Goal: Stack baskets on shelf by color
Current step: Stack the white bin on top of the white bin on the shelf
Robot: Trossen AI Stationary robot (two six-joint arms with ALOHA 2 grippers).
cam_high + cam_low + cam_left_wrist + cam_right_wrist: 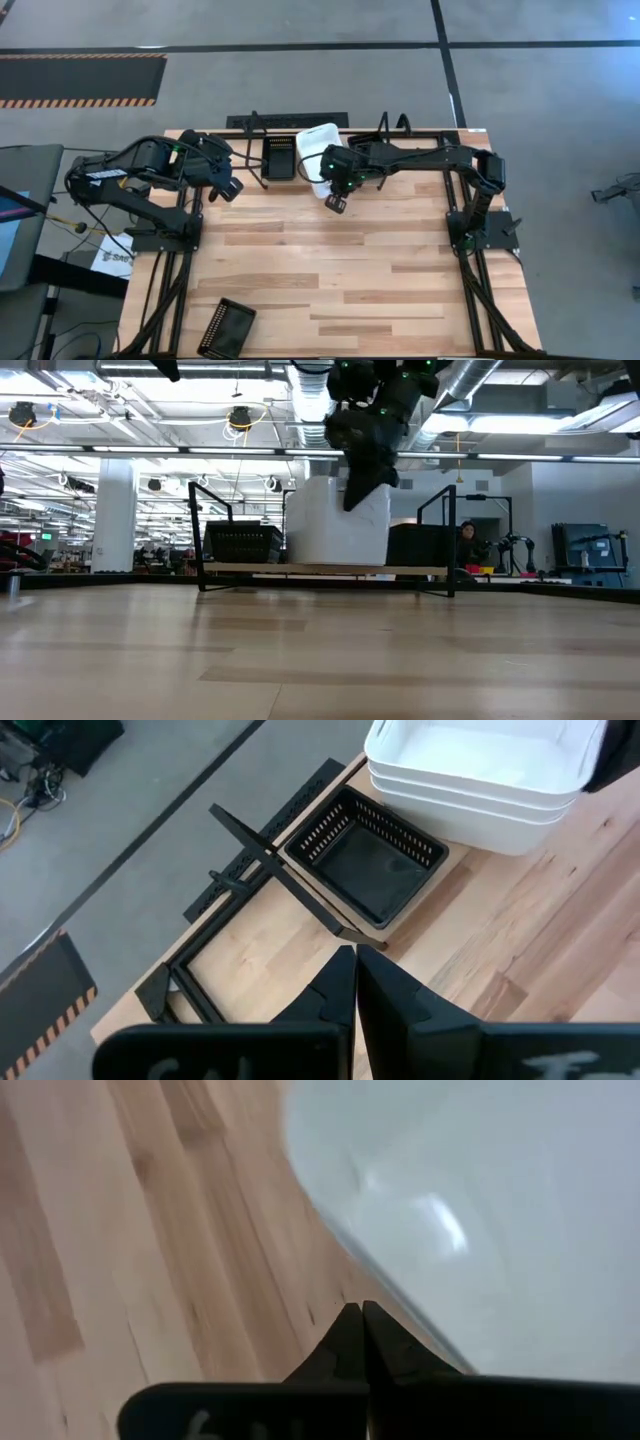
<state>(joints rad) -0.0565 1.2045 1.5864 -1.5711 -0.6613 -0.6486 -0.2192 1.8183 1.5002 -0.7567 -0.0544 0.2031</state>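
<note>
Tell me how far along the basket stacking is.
Mostly done, it seems. A black stack and the white stack sit side by side on the shelf; the low view shows another dark stack there. The right hand, shut and empty, hangs by the white baskets; the left hand waits nearby. One black basket is left at the table's near edge.

A seated person (466,545) shows beyond the wooden table (340,290).

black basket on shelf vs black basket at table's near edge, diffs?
The shelf basket sits square in the shelf, beside the white baskets; the near-edge basket lies alone and skewed, overhanging the table edge. Both are black, perforated and rectangular.
</note>
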